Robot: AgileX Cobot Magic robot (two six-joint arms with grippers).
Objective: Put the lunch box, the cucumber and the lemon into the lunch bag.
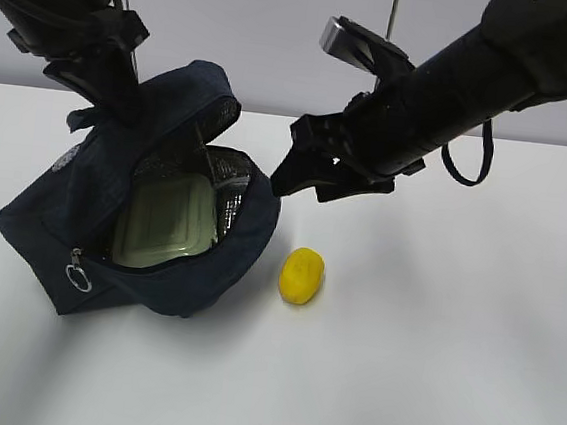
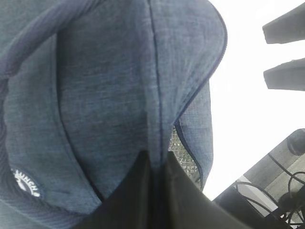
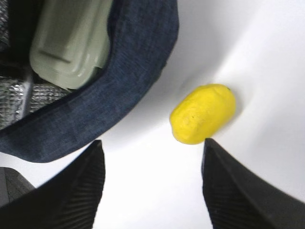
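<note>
Lunch box (image 1: 167,223) is home, its sage lid showing inside the tipped, gaping lunch bag (image 1: 64,201), so that one's done. The lemon (image 1: 302,275) sits on the white table (image 1: 429,367) just beside the bag's mouth, waiting its turn; no cucumber in sight, possibly tucked inside already, can't say. Right gripper (image 3: 152,186) hangs over the lemon, jaws spread wide, empty, not touching it. Left gripper (image 2: 157,191) is clamped on the bag's fabric at the top, holding the flap up.

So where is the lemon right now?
In the exterior view the lemon lies on the white table, just right of the lunch bag opening, below the open right gripper.
</note>
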